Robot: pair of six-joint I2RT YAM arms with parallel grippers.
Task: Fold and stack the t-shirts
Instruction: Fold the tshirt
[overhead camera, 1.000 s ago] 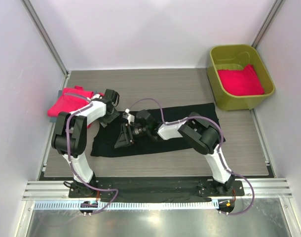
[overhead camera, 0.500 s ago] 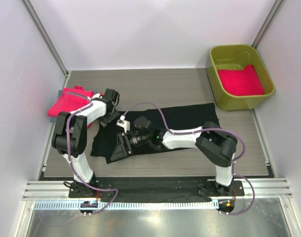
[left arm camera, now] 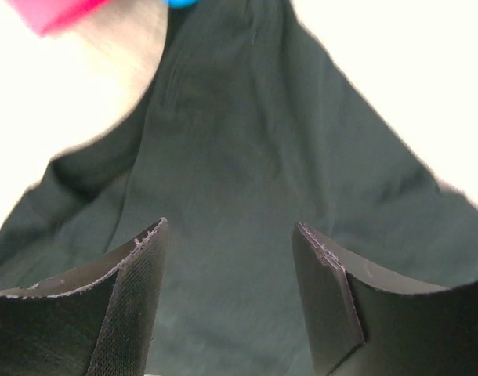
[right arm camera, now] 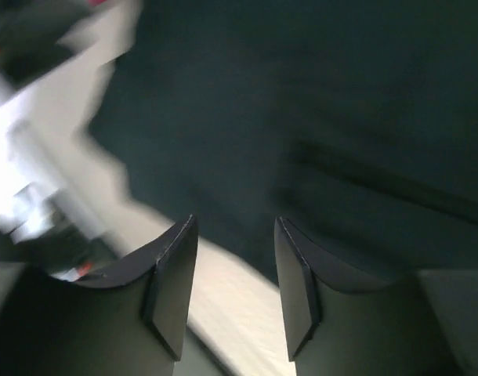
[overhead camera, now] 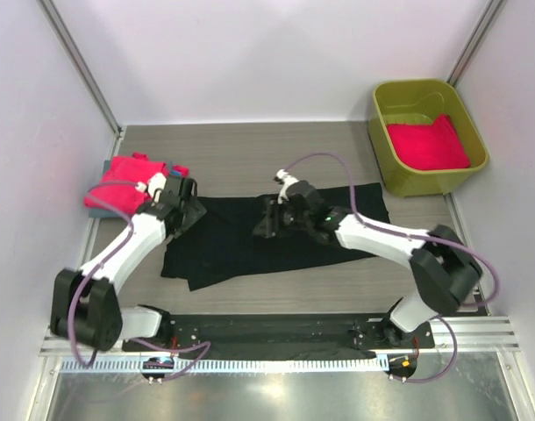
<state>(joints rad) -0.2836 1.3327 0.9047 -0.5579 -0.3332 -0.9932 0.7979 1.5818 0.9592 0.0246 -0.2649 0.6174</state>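
Black tee (overhead camera: 215, 250) flat mid-table, lengthwise fold prob. in progress. L gripper (left arm camera: 227, 239) over its left end, R gripper (right arm camera: 235, 231) over mid top edge; both jaws spread, empty. Next: pinch edge, fold across.

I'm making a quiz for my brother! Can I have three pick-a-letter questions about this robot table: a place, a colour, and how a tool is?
1. Where is the olive-green plastic tub? A far right B far left C middle
2. What colour is the soft cloth t-shirt spread in the middle? A pink B black C blue
3. How is the left tool? A open, empty B shut on cloth C holding the tub
1 A, it stands far right; 2 B, that cloth is black; 3 A, its fingers stand apart, nothing between.
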